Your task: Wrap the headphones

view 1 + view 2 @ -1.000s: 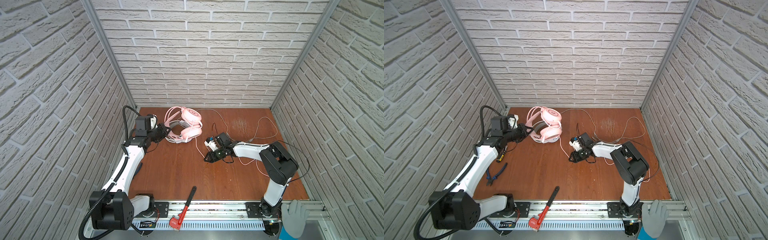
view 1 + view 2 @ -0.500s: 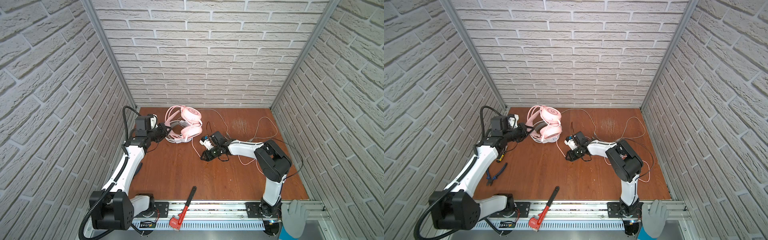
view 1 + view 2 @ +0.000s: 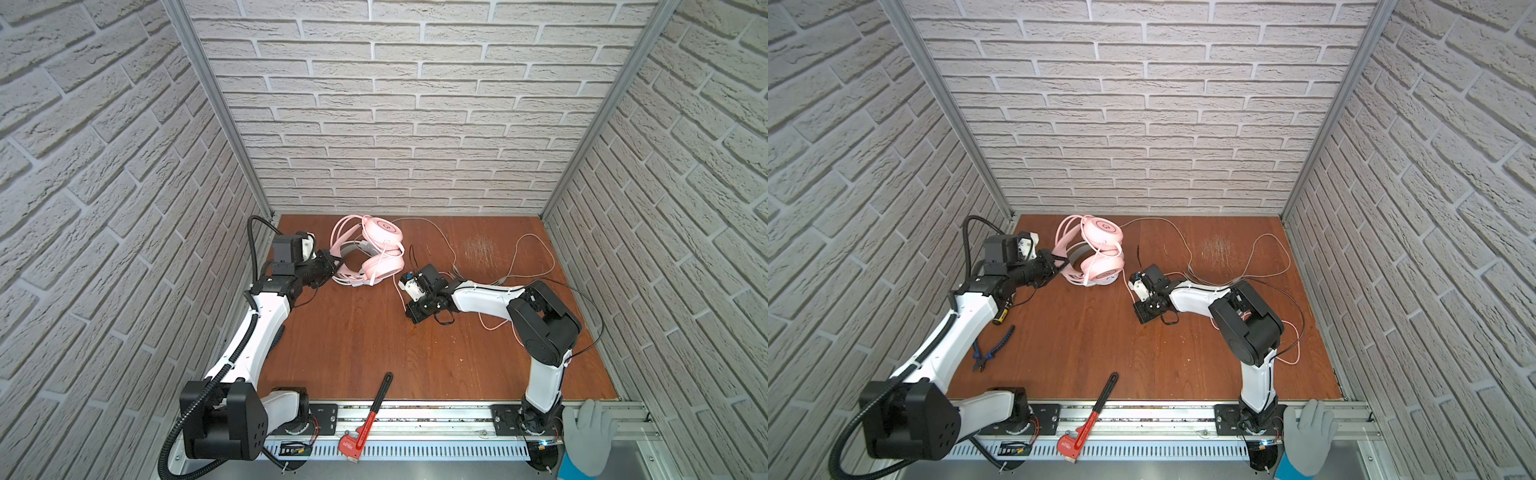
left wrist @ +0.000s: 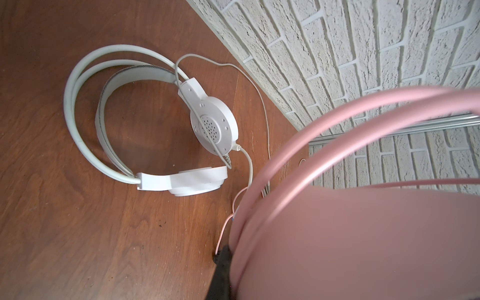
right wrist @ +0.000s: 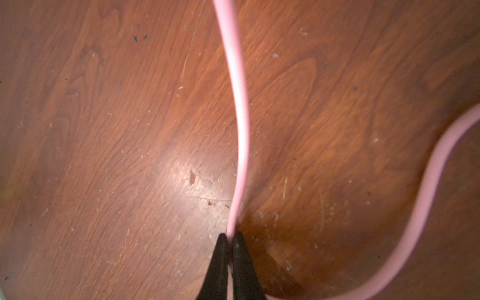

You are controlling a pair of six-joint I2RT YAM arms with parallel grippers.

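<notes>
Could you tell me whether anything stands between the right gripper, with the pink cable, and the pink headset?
Nothing visible does. The right gripper is shut on the pink cable, and only bare table lies between it and the pink headset, which the left gripper holds by its headband. The white headset lies beyond, off that path.

No legible words; pink headset (image 3: 384, 232) earcup shows a round emblem; pipe wrench (image 3: 370, 414) label unreadable
</notes>
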